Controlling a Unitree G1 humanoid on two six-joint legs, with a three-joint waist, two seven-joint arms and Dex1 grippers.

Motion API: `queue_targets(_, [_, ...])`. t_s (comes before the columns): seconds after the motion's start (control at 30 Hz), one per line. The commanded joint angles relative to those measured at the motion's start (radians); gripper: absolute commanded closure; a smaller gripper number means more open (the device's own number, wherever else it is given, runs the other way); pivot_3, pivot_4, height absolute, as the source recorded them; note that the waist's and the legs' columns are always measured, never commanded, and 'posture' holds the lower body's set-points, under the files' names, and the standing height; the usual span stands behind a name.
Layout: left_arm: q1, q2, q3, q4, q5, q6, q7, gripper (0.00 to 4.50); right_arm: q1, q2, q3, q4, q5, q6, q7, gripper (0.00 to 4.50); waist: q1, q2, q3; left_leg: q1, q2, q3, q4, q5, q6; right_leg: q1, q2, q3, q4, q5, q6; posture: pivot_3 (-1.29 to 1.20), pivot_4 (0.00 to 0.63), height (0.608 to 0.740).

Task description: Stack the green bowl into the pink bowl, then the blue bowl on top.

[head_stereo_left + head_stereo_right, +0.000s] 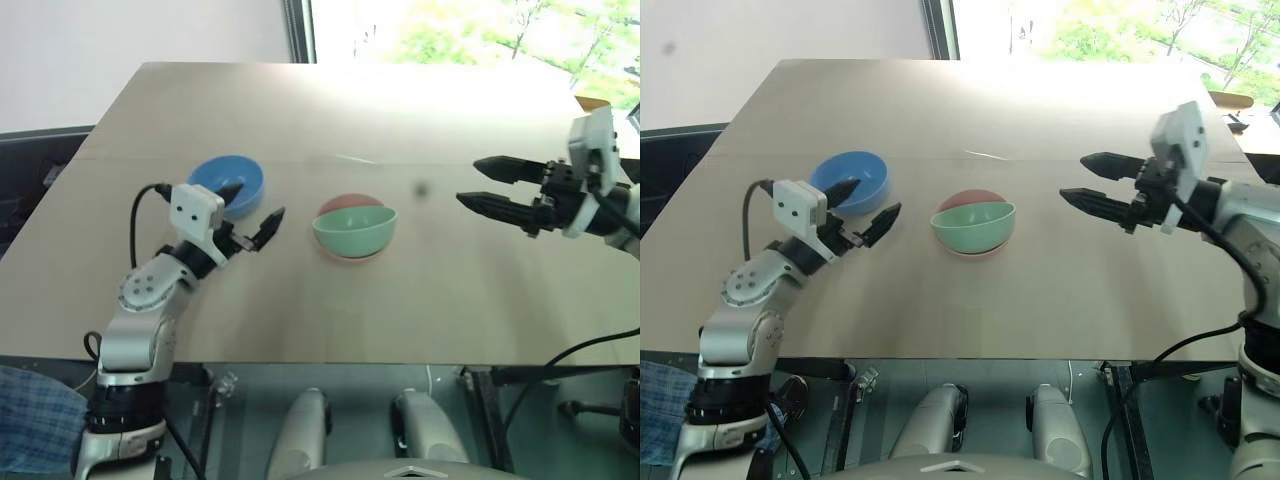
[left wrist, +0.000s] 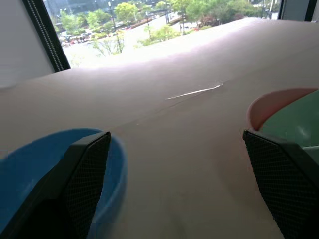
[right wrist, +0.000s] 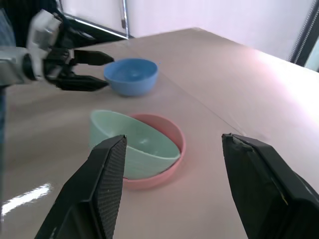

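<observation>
Tan table [image 1: 300, 120] by a window [image 1: 470, 30]; three bowls: green bowl [image 1: 354, 231] tilted in pink bowl [image 1: 349, 203], blue bowl [image 1: 227, 184] apart; left gripper [image 1: 250, 215] and right gripper [image 1: 482, 184] both agape, empty

This looks like a lab or test room in an office-type building. A plain tan bench [image 1: 330, 310] fills the middle, bare except for three small plastic bowls set out like test props: blue [image 1: 228, 184] at about 10 o'clock, green [image 1: 354, 231] tilted in pink [image 1: 347, 206] at the centre. At 12 o'clock a large window [image 1: 470, 35] with a dark frame [image 1: 298, 30] looks out on sunlit trees; the left wrist view also shows a road outside. A blank pale wall [image 1: 140, 50] stands at 11 o'clock. Loose black cables [image 1: 590, 345] hang at the bench's edge near 4 o'clock, and a grey floor lies below at 6 o'clock.
</observation>
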Motion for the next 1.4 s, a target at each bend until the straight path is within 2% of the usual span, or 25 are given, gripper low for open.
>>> queue_targets(0.03, [-0.064,0.069,0.008,0.109,0.102,-0.042,0.024,0.0,0.039,-0.035,-0.09,-0.044,0.126,-0.01,0.04,1.3,0.0,0.0,0.0,0.0,0.0,0.0,0.0,0.0,0.0,0.0,0.0,0.0,0.0,0.0,0.0,0.0,0.15,0.74])
queue_targets(0.3, [-0.108,0.157,-0.037,0.257,0.22,-0.1,-0.02,0.0,0.095,-0.085,-0.098,-0.036,0.171,-0.049,0.023,1.3,0.0,0.0,0.0,-0.001,0.0,0.0,0.0,0.0,0.0,0.0,0.0,0.0,-0.001,0.0,0.0,0.0,0.15,0.74])
queue_targets(0.93, [-0.129,0.149,-0.045,0.289,0.229,-0.115,-0.075,0.0,0.123,-0.103,-0.065,-0.034,0.211,-0.088,-0.024,1.3,0.001,0.0,0.0,-0.001,0.0,-0.001,0.0,0.0,0.0,-0.001,0.0,-0.001,0.0,0.0,0.0,0.0,0.15,0.74])
queue_targets(1.3, [-0.184,0.154,-0.101,0.386,0.282,-0.178,-0.108,0.0,0.121,-0.115,-0.048,-0.017,0.204,-0.117,-0.019,1.3,0.001,0.0,0.0,-0.002,0.0,-0.001,0.0,0.0,0.0,-0.001,0.0,-0.001,0.0,0.0,0.0,0.0,0.15,0.74])
queue_targets(1.4, [-0.197,0.15,-0.11,0.392,0.284,-0.193,-0.115,0.75,0.13,-0.118,-0.041,-0.015,0.199,-0.127,-0.019,1.22,0.001,0.0,0.0,-0.002,0.0,-0.001,0.0,0.0,0.0,-0.001,0.0,-0.001,0.0,0.0,0.0,0.0,0.15,0.74])
